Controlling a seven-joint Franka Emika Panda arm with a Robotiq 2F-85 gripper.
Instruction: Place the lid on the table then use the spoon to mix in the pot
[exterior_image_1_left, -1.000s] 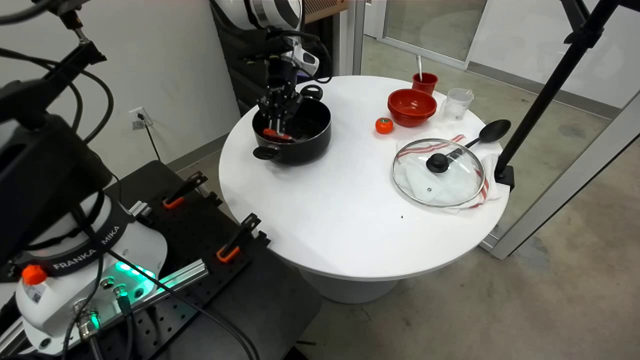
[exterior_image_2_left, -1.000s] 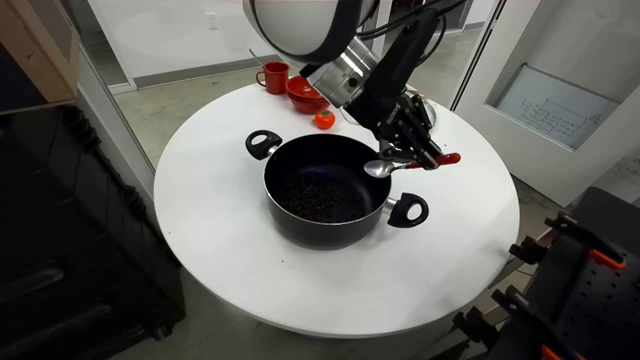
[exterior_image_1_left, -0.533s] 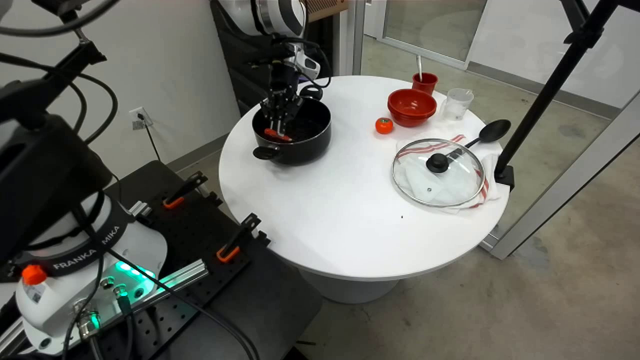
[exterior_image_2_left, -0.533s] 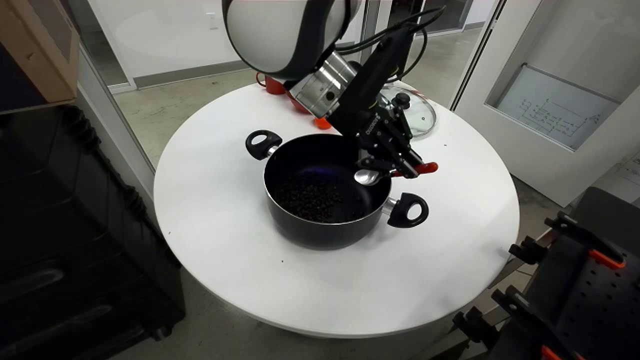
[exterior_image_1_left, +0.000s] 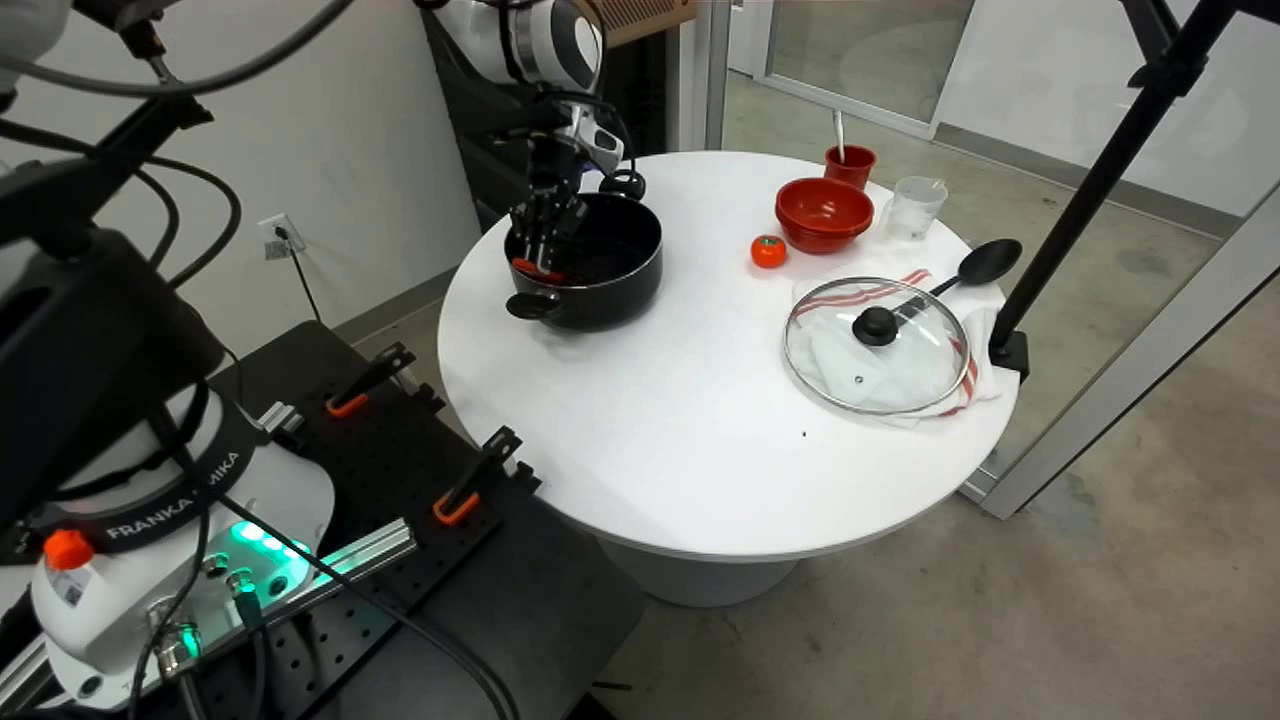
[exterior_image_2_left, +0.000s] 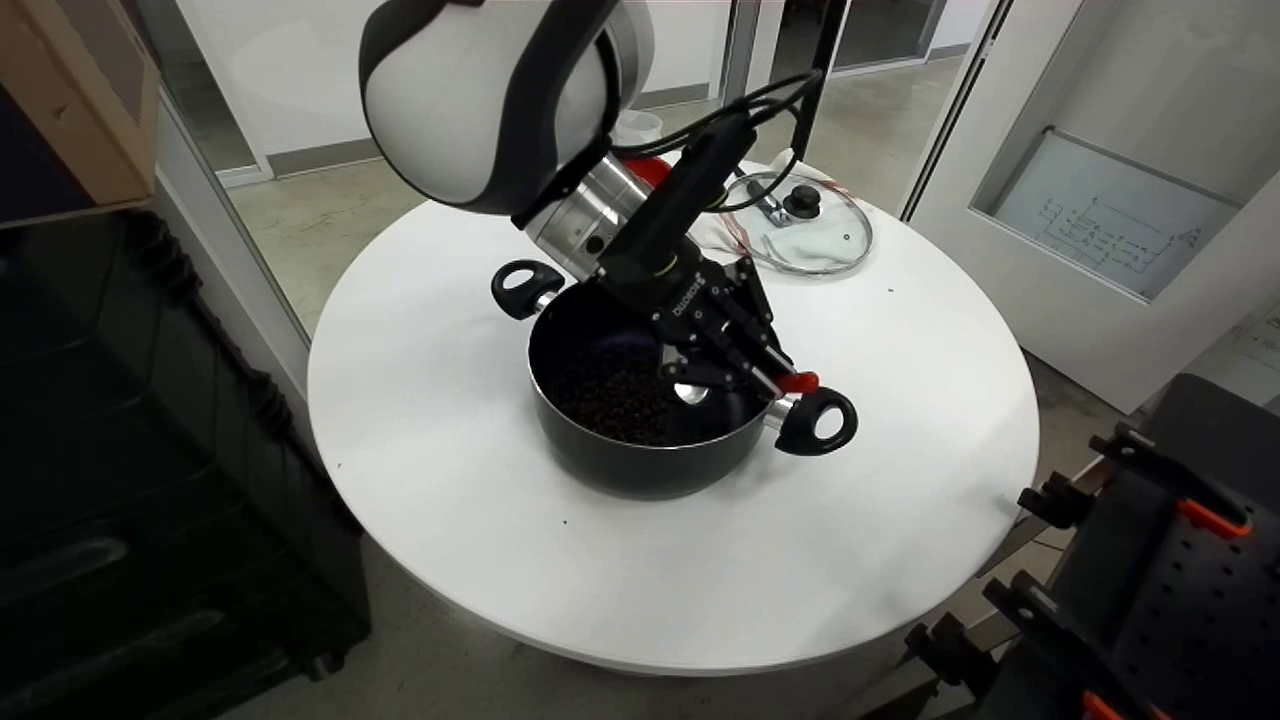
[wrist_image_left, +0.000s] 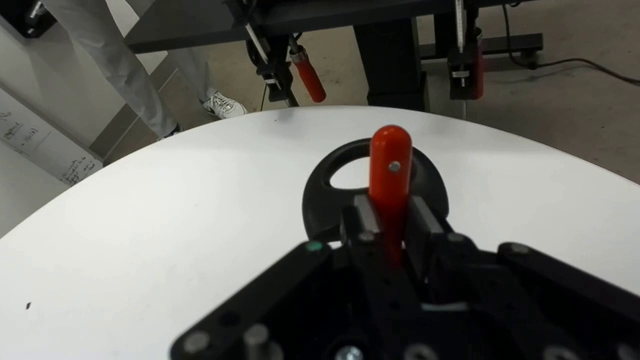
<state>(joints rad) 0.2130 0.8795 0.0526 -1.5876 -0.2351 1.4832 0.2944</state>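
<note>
Fingers (wrist_image_left: 425, 220): drawn close together, pinching the red handle of the spoon (wrist_image_left: 390, 170) between them.
Spoon: metal end over the inside of the pot (exterior_image_2_left: 640, 472) – how deep it sits, we cannot tell.
Pot: upright on the table (exterior_image_1_left: 680, 420), small dark bits (exterior_image_2_left: 610, 400) on its floor.
Lid (exterior_image_1_left: 876, 328): lying knob up over a striped cloth (exterior_image_1_left: 986, 375) on the table – we see it well apart from the pot.
Tomato (exterior_image_1_left: 768, 251): on the table, just beside the red bowls (exterior_image_1_left: 823, 212).
</note>
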